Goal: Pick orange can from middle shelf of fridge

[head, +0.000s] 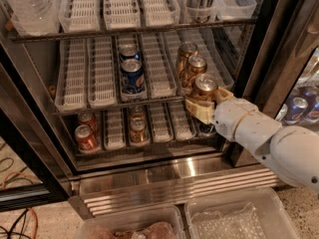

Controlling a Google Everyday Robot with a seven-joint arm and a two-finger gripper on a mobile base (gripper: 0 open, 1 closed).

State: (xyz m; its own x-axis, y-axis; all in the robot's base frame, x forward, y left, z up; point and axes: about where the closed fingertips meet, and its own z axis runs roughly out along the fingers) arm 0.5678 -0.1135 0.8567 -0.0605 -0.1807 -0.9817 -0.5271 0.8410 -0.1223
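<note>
I see my gripper (pixel 208 102) at the front right of the fridge (pixel 279 44), level with the front edge of the middle shelf (pixel 99 106). Its cream fingers (pixel 198 110) are closed against the lower part of the orange can (pixel 205 87), one on each side, so the jaws are only as wide as the can. The can stands upright just past the front end of the right lane. Two matching cans (pixel 195 66) line up just behind it in the same lane. Two blue cans (pixel 132 76) sit in a lane further left. Redder cans (pixel 85 137) stand on the shelf below.
</note>
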